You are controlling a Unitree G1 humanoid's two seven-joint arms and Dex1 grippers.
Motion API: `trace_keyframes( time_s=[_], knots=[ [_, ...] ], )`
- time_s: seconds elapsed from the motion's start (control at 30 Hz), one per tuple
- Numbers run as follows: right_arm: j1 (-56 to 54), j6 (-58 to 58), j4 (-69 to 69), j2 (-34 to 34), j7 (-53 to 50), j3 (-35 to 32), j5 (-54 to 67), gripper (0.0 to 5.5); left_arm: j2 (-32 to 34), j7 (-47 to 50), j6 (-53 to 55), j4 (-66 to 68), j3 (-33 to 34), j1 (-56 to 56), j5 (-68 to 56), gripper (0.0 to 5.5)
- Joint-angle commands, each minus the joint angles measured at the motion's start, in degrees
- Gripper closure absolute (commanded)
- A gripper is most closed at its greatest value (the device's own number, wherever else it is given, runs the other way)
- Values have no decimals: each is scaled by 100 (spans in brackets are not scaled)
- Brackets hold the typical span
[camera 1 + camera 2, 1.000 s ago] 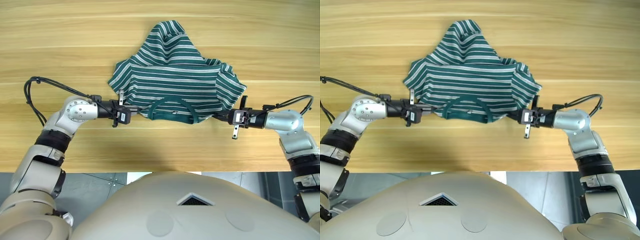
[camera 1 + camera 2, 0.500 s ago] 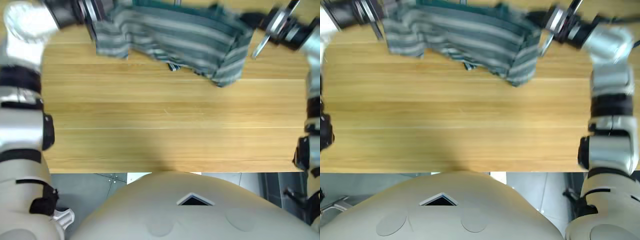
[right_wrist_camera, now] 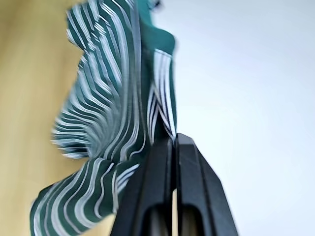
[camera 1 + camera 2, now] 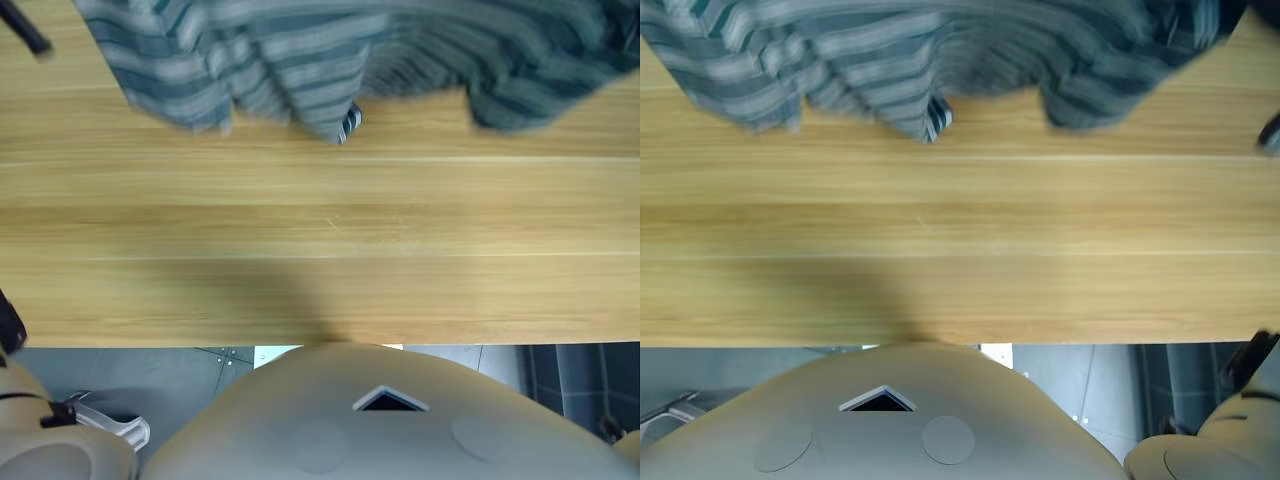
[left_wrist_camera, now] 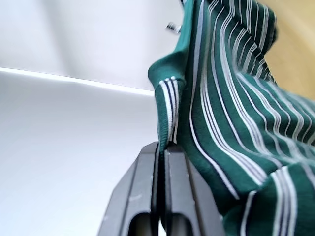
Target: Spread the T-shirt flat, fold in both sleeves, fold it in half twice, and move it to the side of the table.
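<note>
**T-shirt.** The T-shirt (image 4: 330,60) is dark green with white stripes. In the head views it spans the far part of the table (image 4: 320,240) from side to side as a blurred band of cloth. Its lower edge hangs in uneven folds, and one narrow fold near the middle reaches lower than the rest. The pictures do not show whether this lower edge touches the tabletop or hangs just above it. The near half of the wooden tabletop carries no part of the garment.

**Left gripper.** In the left wrist view, the left gripper (image 5: 161,147) has its two dark fingers pressed together. A striped, banded edge of the T-shirt is pinched between the tips. The cloth leaves the fingertips directly, so garment and gripper are in contact at the pinch. From there the cloth runs away from the gripper in long folds, with the wooden surface visible behind it.

**Right gripper.** In the right wrist view, the right gripper (image 3: 173,140) is likewise clamped, finger against finger. An edge of the T-shirt is caught at the tips. The fabric fans out from the pinch point and falls to one side of the fingers, with the wooden surface behind it.

**Relation.** Each gripper holds a separate edge of the same garment, and the cloth extends between the two pinch points.
</note>
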Motion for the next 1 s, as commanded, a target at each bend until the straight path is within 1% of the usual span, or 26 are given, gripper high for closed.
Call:
trace_keyframes(
  time_s=[0.03, 0.1, 0.2, 0.3, 0.33, 0.37, 0.43, 0.5, 0.53, 0.57, 0.6, 0.63, 0.7, 0.73, 0.77, 0.8, 0.83, 0.97, 1.0],
  knots=[
    [1470, 481, -1523, 348, 1392, -1611, 2125, 550, 194, -1178, 29, -2111, 1716, 2253, -1967, 546],
    [1664, 628, -1688, 373, 1533, -1869, 2521, 550, 73, -1567, 258, -2481, 2149, 2608, -2586, 546],
    [1808, 748, -1890, 382, 1568, -1992, 2735, 550, -115, -2034, 636, -2908, 2612, 2932, -3214, 546],
    [1741, 893, -1888, 333, 1564, -1941, 2806, 550, -317, -2276, 998, -3088, 2921, 2939, -3535, 546],
    [1673, 973, -1852, 302, 1560, -1927, 2848, 550, -338, -2228, 1204, -3129, 2986, 2859, -3682, 546],
    [1506, 1063, -1744, 227, 1491, -1826, 2792, 550, -293, -2100, 1357, -3081, 2911, 2664, -3639, 546],
    [822, 1229, -1325, -25, 1064, -1296, 2341, 550, -106, -1602, 1727, -2689, 2400, 1803, -3198, 546],
    [-649, 1572, -415, -307, 265, -437, 1796, 550, -263, -1080, 2121, -1272, 1240, -292, -1872, 546],
    [-1367, 1680, 66, -372, -113, -99, 1483, 550, -500, -771, 2196, -493, 763, -1384, -1112, 546],
    [-1938, 1725, 477, -397, -414, 154, 1153, 550, -743, -460, 2249, 183, 422, -2288, -512, 546],
    [-2627, 1648, 1045, -358, -907, 458, 469, 550, -1020, 80, 2175, 1021, 143, -3270, 309, 546],
    [-3258, 1512, 1584, -279, -1453, 748, -279, 550, -1257, 823, 2069, 1792, -83, -4140, 1169, 546],
    [-4144, 1117, 2374, -138, -2478, 1168, -1599, 550, -1482, 2110, 1843, 2804, -371, -5244, 2485, 546],
    [-4371, 892, 2592, -90, -2923, 1260, -2093, 550, -1506, 2752, 1704, 3068, -388, -5550, 2942, 546],
    [-4442, 777, 2636, -46, -3111, 1274, -2284, 550, -1517, 3210, 1553, 3216, -325, -5712, 3183, 546],
    [-4400, 724, 2563, -18, -3146, 1229, -2296, 550, -1497, 3445, 1376, 3261, -241, -5697, 3312, 546],
    [-4332, 689, 2495, -9, -3088, 1200, -2252, 550, -1464, 3429, 1229, 3258, -190, -5573, 3316, 546],
    [-3857, 416, 2460, -92, -2699, 1118, -2123, 550, -1199, 2357, 251, 2979, -193, -4312, 2722, 546],
    [-3578, 350, 2378, -141, -2458, 1067, -1999, 550, -1081, 1920, 336, 2756, -230, -3801, 2369, 546]
  ],
)
